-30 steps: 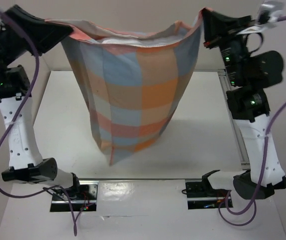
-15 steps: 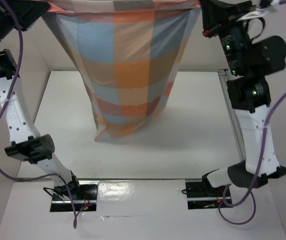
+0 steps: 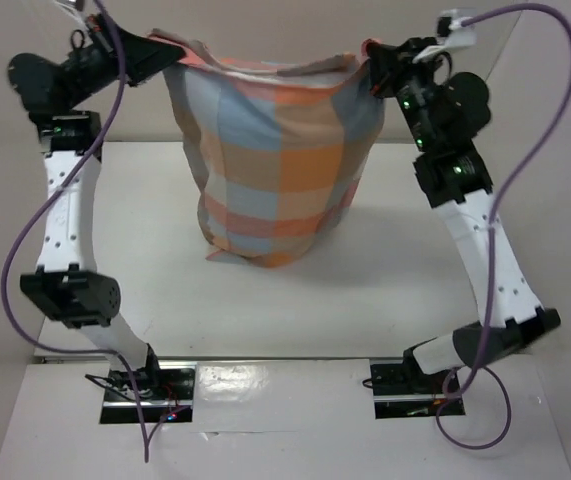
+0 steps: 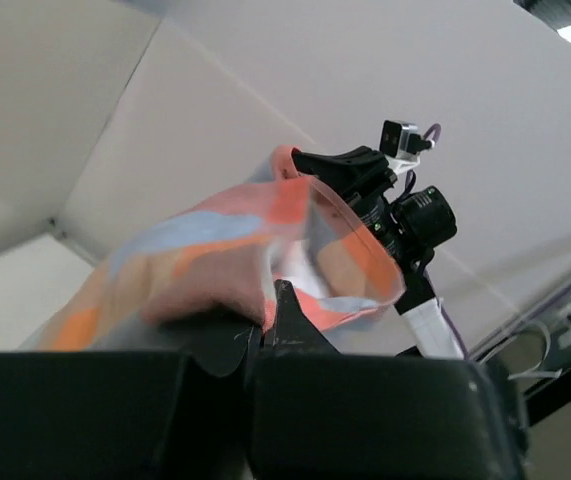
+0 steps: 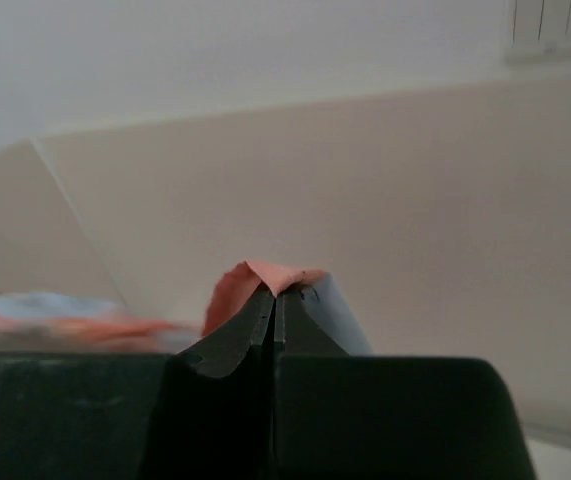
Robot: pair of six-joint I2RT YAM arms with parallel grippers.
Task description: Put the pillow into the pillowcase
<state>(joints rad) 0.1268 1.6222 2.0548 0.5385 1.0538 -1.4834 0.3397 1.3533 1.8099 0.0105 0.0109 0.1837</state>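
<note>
The pillowcase [image 3: 275, 165] hangs below left hand [image 3: 168, 53] and right hand [image 3: 374, 57], corners pinched

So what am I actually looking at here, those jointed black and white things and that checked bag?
Those are two robot arms, a left arm and a right arm, bolted at the near edge of a white table. The wide picture comes from a fixed camera above and behind them. The other two come from small cameras on the wrists, each looking along its own fingers. Each arm ends in a two-fingered pincer. The left pincer and the right pincer are each shut on an upper corner of the pillowcase, a checked cloth sack in orange, blue and grey. It hangs between them, mouth upward, and bulges, with its lower end down at the table. What fills it cannot be seen from here.
</note>
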